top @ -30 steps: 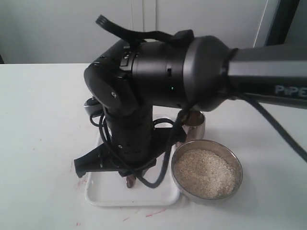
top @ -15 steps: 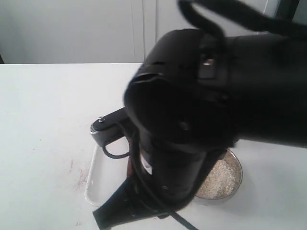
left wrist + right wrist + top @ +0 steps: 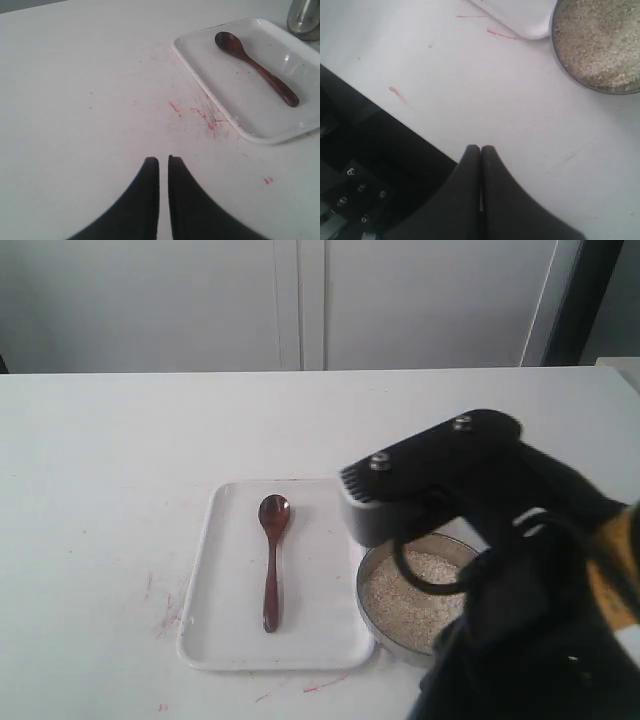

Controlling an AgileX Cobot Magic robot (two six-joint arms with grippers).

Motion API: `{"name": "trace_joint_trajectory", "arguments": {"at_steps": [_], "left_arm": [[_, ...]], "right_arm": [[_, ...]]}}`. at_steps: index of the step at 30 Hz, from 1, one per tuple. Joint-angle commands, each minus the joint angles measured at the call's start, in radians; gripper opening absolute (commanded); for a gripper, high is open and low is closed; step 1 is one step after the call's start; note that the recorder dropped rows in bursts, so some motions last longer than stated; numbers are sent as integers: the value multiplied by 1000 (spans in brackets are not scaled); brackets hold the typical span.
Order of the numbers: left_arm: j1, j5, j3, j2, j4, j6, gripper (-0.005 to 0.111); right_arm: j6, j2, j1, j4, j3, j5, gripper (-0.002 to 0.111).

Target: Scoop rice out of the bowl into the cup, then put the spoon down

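On the white table (image 3: 100,490) the spoon (image 3: 271,560) is laid top-to-bottom on the tray (image 3: 325,620), left of the right arm (image 3: 530,500); both jaws are clenched, empty.

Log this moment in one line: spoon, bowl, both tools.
spoon: lying on tray | bowl: holds rice | left tool: open, empty | right tool: shut, empty

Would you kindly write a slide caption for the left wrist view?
Spoon lies on the white tray beside the cup; left fingers, open and empty, hover over the red-marked table.
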Motion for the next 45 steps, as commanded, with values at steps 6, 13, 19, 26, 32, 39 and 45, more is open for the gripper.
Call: {"name": "trace_joint_trajectory", "arguments": {"at_steps": [6, 13, 19, 26, 32, 39, 45], "left_arm": [[-7, 1, -6, 1, -7, -2, 14], [-7, 1, -6, 1, -7, -2, 14], [-7, 1, -6, 1, -7, -2, 14], [-7, 1, -6, 1, -7, -2, 14], [-7, 1, -6, 1, -7, -2, 14], [-7, 1, -6, 1, -7, -2, 14], [-7, 1, -6, 1, -7, -2, 14]], "right_arm": [[-9, -232, 1, -3, 103, -12, 0], [-9, -346, 1, -29, 124, -31, 0], [-9, -377, 1, -115, 124, -90, 0], [-9, -408, 4, -294, 193, -361, 0], [-9, -462, -126, -364, 338, -781, 0], [54, -550, -361, -347, 526, -1196, 0], [279, -634, -556, -360, 642, -1350, 0]]}}
